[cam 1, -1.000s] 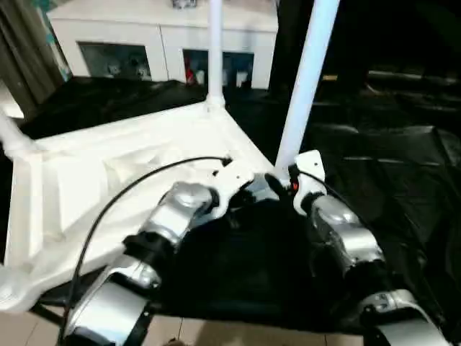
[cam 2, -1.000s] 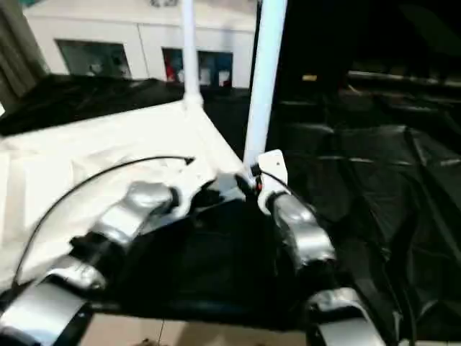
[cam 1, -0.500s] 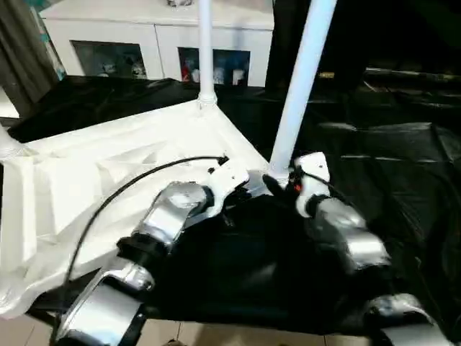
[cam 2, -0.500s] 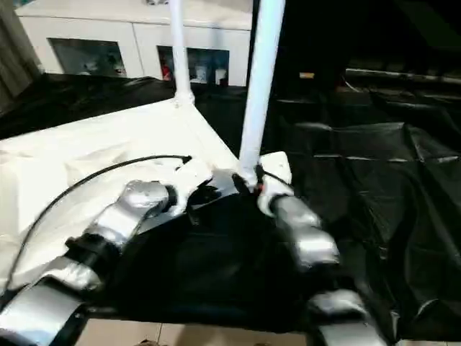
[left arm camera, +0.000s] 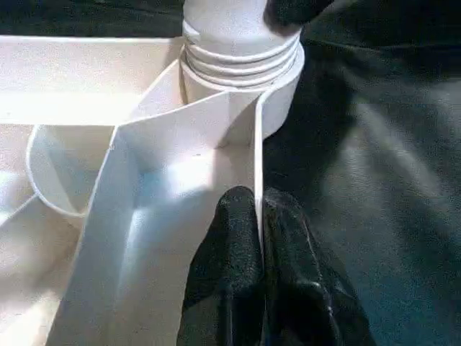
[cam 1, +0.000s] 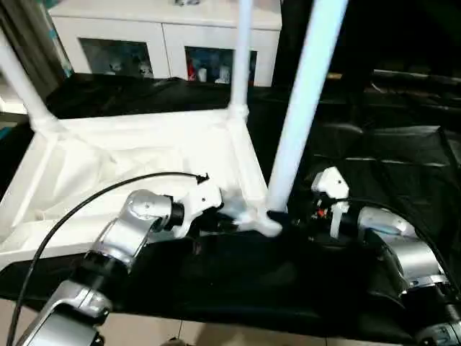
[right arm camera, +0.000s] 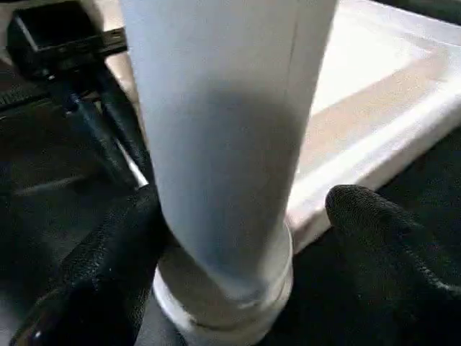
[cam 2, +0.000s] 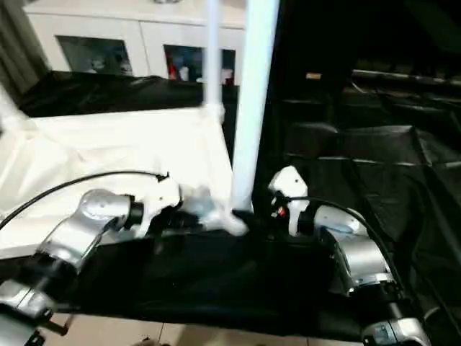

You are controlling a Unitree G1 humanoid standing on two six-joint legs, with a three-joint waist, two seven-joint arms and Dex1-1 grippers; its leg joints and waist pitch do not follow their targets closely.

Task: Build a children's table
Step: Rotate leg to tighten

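Upside-down tabletop point(cam 1: 144, 155) with three legs visible, the nearest leg point(cam 1: 302, 115) standing in its corner socket between the released jaws of the right gripper point(right arm camera: 238, 238). Left gripper point(left arm camera: 261, 238) pinched on the rim wall beside that socket. Fourth corner unseen.

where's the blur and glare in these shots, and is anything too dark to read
Left eye view: the near leg is smeared, the tabletop glares nearly featureless, and the black sheet loses detail. Right wrist view: the leg is soft and shadowed. Left wrist view: sharper, the left tool pinching a rib.
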